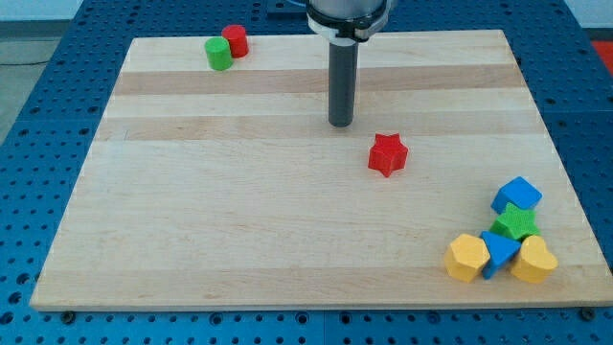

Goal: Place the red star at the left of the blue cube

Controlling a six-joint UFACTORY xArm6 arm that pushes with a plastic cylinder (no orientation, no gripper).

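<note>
Camera view: my tip [340, 125] on wooden board [239, 220], free, touching no block. Red star [388, 155] just to view's lower right of tip, small gap between. Blue cube [517, 195] well off toward view's right, top of cluster with green star [515, 224], blue triangle [497, 253], yellow hexagon [465, 258], yellow heart [534, 260]. Green cylinder [218, 54], red cylinder [236, 41] far at view's top left, irrelevant.

Step, by my read: approach, push not yet begun. Next: get tip to star's view-left side, shove toward view's right and slightly down, stop beside cube's left, avoid disturbing cluster.
</note>
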